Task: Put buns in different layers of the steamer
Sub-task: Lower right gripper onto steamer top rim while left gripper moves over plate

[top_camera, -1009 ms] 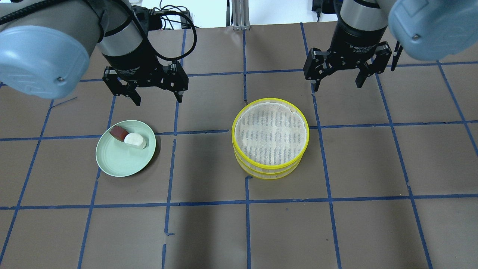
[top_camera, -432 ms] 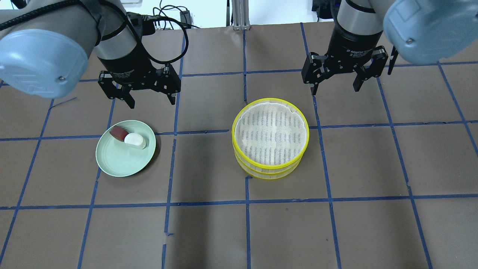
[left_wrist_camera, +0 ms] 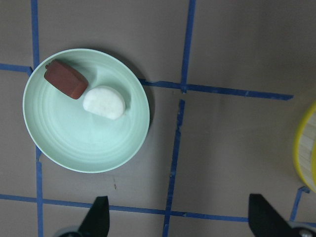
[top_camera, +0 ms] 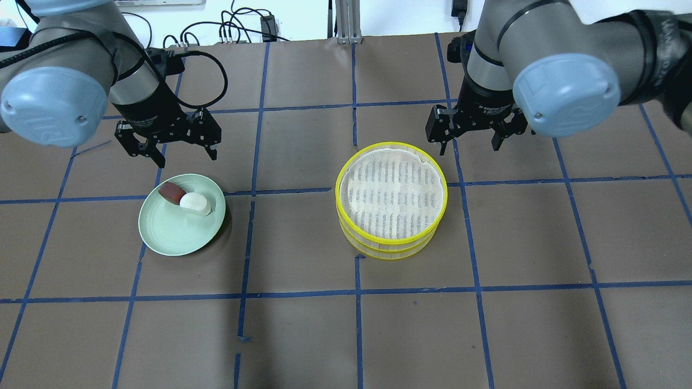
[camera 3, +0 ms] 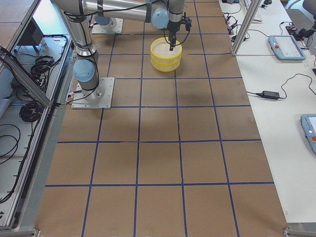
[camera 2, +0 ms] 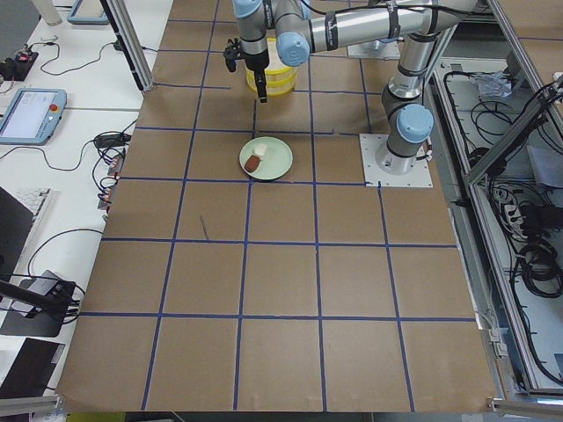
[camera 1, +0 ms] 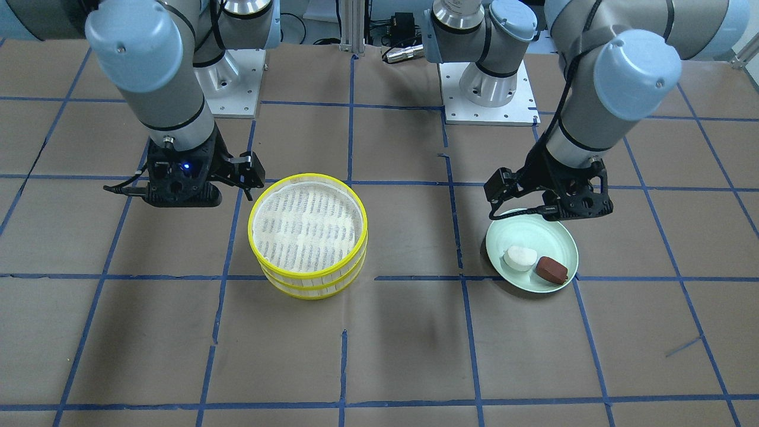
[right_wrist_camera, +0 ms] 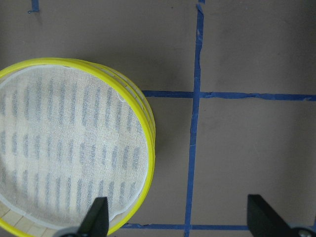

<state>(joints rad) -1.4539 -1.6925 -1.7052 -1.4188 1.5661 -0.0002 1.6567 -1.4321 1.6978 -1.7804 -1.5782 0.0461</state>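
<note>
white bun (top_camera: pixel 195 203) and brown bun (top_camera: pixel 172 192) lie on the plate (top_camera: pixel 170 240) just below and ahead of the left claw (top_camera: pixel 186 158), jaws apart and empty; stacked trays (top_camera: pixel 391 242) sit beside the right claw (top_camera: pixel 469 148), also apart; approach step, next probably left drops onto a bun.
</note>
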